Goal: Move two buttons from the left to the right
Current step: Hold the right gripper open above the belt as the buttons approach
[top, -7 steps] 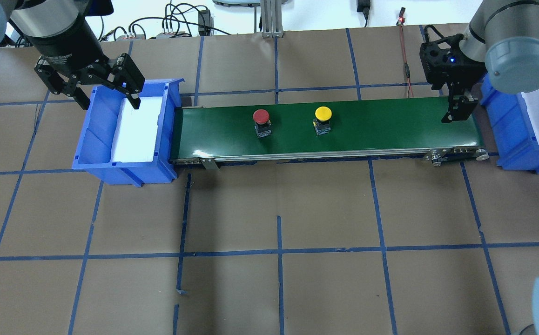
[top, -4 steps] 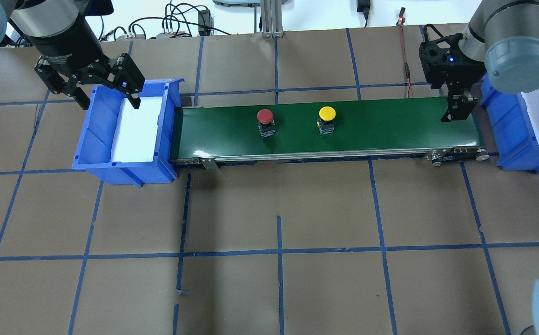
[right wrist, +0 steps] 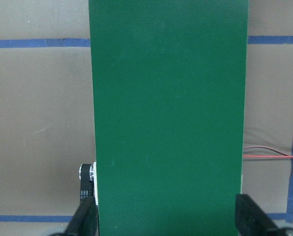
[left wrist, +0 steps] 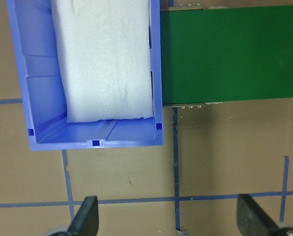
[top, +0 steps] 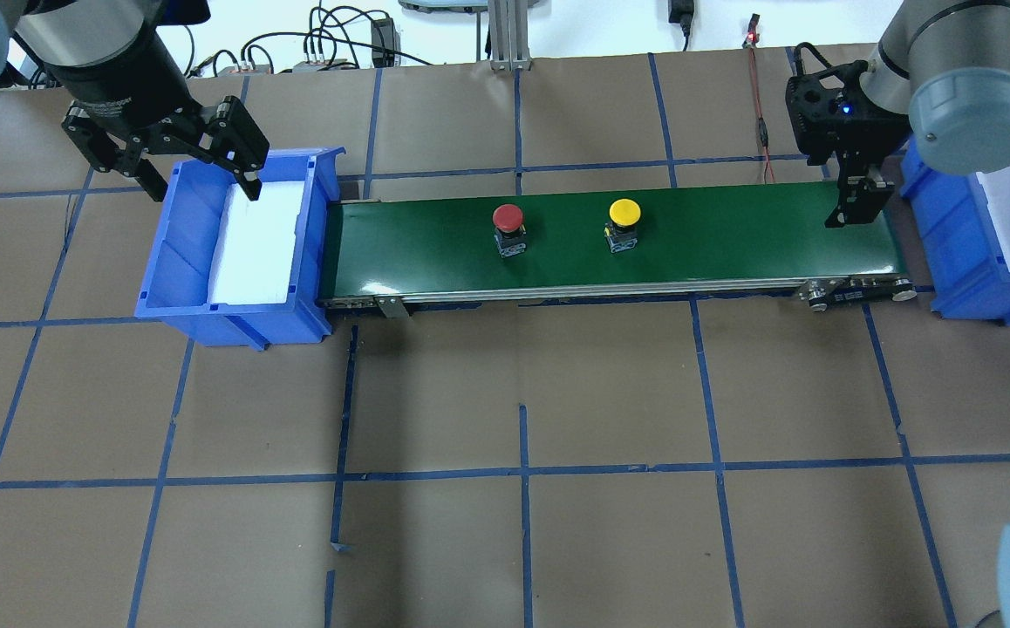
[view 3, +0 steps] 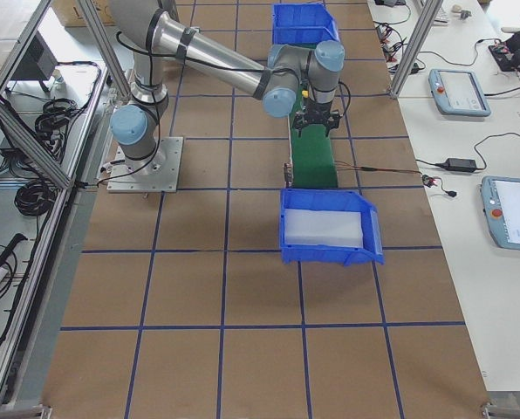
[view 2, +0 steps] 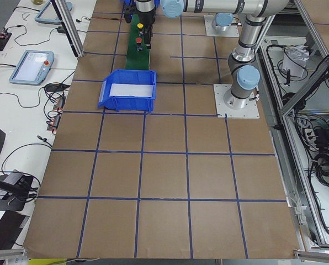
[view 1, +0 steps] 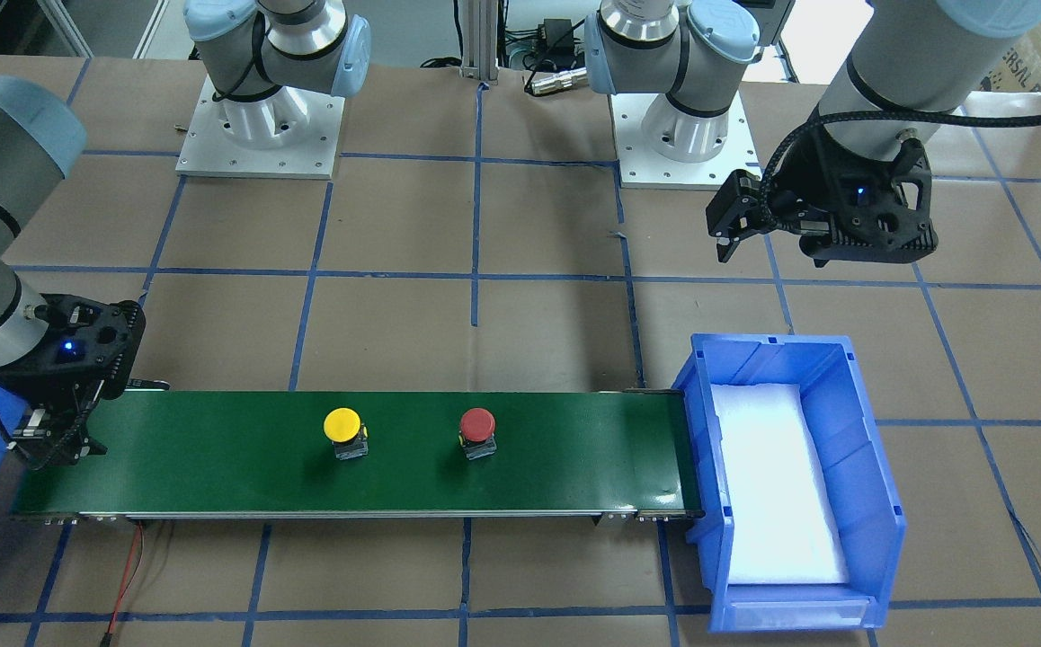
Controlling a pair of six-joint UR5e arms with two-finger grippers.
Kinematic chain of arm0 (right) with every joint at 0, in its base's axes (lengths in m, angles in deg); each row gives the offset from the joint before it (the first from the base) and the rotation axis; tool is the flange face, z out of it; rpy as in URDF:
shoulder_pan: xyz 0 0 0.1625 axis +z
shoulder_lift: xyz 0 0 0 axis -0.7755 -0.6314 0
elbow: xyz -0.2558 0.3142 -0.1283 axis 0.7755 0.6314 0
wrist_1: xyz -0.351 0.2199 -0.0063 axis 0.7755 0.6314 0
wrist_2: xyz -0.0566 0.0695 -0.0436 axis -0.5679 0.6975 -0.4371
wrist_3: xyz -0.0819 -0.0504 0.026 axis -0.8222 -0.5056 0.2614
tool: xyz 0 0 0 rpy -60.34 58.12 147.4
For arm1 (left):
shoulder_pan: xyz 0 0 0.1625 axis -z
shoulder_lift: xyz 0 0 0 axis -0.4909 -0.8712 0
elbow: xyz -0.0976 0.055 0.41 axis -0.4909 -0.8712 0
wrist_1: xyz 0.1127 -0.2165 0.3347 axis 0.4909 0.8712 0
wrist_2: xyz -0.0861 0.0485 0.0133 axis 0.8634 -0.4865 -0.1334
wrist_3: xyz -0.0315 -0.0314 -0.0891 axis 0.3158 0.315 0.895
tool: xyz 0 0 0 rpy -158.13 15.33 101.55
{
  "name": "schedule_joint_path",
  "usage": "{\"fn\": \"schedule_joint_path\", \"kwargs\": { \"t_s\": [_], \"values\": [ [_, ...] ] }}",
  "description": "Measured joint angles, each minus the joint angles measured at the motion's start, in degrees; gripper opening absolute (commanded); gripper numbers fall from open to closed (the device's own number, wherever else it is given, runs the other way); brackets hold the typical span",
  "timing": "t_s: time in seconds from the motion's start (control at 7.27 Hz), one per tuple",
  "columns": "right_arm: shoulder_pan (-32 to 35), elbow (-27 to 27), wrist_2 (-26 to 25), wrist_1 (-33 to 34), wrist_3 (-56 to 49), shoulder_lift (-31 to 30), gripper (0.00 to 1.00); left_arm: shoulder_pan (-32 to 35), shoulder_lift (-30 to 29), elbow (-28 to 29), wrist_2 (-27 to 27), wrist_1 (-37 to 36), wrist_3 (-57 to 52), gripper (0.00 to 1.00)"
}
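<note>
The red button (top: 508, 218) and the yellow button (top: 624, 212) stand upright on the green conveyor belt (top: 732, 235), red left of middle and yellow right of middle. They also show in the front-facing view, red (view 1: 477, 422) and yellow (view 1: 342, 425). My left gripper (top: 200, 174) is open and empty, raised over the far end of the left blue bin (top: 182, 253). My right gripper (top: 854, 208) is open and empty, low over the belt's right end. In the right wrist view (right wrist: 167, 221) its fingers straddle the belt's width. Neither button shows there.
The left bin holds only a white foam pad (left wrist: 104, 59). A second blue bin (top: 950, 262) with white foam stands just past the belt's right end. A red cable (top: 760, 113) lies behind the belt. Brown paper with blue tape lines covers the table.
Both buttons have travelled to the right along the belt, keeping their spacing. The left gripper has hardly moved; the right gripper has hardly moved either.
</note>
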Motion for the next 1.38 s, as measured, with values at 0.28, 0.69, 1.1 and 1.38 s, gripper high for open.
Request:
{"fn": "schedule_joint_path", "kwargs": {
  "t_s": [0.28, 0.69, 1.1, 1.38],
  "values": [
    [0.04, 0.26, 0.02, 0.0, 0.07, -0.03, 1.0, -0.03, 0.17, -0.21, -0.02, -0.07, -0.06, 1.0],
    [0.08, 0.51, 0.02, 0.0, 0.23, -0.12, 1.0, -0.03, 0.18, -0.29, -0.02, -0.07, -0.05, 1.0],
    [0.0, 0.66, 0.14, 0.0, 0.89, -0.35, 1.0, -0.03, 0.2, -0.29, -0.02, -0.07, -0.04, 1.0],
    [0.08, 0.78, 0.26, 0.0, 1.26, -0.51, 1.0, -0.03, 0.19, -0.26, -0.04, -0.07, -0.04, 1.0]
  ]
}}
